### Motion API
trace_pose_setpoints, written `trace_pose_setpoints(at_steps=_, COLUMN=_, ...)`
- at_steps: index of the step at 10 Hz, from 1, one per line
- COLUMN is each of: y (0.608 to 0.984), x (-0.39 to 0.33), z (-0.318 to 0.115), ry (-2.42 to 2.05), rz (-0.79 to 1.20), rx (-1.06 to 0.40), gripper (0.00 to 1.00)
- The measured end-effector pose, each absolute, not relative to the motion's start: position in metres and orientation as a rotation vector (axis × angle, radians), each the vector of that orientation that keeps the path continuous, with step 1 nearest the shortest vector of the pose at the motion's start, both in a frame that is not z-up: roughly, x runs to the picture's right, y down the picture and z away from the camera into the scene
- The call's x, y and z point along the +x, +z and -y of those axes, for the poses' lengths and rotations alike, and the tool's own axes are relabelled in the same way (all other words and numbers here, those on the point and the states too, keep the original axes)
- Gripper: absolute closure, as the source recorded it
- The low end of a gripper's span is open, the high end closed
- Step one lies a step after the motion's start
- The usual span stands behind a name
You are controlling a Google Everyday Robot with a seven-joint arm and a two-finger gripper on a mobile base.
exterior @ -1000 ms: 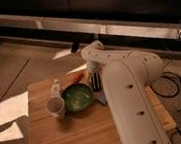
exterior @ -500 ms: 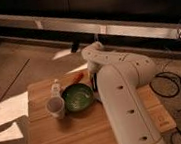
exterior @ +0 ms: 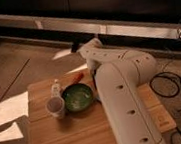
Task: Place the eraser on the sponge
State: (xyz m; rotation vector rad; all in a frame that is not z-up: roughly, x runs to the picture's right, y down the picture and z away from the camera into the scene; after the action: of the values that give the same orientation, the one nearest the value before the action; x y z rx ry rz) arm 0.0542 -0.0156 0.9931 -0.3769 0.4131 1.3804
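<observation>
Claw (exterior: 93, 80) at frame centre, pointing down just right of bowl (exterior: 77, 97), which I judge suits pick or set-down. Nearly shut; cannot tell whether holding anything. Eraser, sponge: I see neither; arm (exterior: 121, 102) hides surface (exterior: 68, 140) there. Stick (exterior: 76, 77) above bowl.

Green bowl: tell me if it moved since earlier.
No. The round green bowl keeps its place beside the white cup; the gripper hangs by its rim.

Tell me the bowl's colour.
The bowl is green, clearest in the camera view. The gripper hangs close beside it.
</observation>
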Motion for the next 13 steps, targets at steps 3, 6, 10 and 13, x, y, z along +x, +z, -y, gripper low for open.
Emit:
trace_pose_setpoints(at_steps=3, y=0.952, x=0.062, z=0.028, ry=1.381, rz=-0.418, rx=-0.319, gripper=1.00)
trace_pose_setpoints(at_steps=6, y=0.906, x=0.062, z=0.023, ry=1.380, rz=-0.424, rx=-0.304, gripper=1.00)
trace_pose_setpoints(at_steps=10, y=0.861, x=0.053, z=-0.021, ry=1.361, rz=-0.477, rx=-0.349, gripper=1.00)
trace_pose_setpoints(at_steps=13, y=0.855, x=0.070, z=-0.041, ry=1.387, rz=-0.543, rx=-0.350, gripper=1.00)
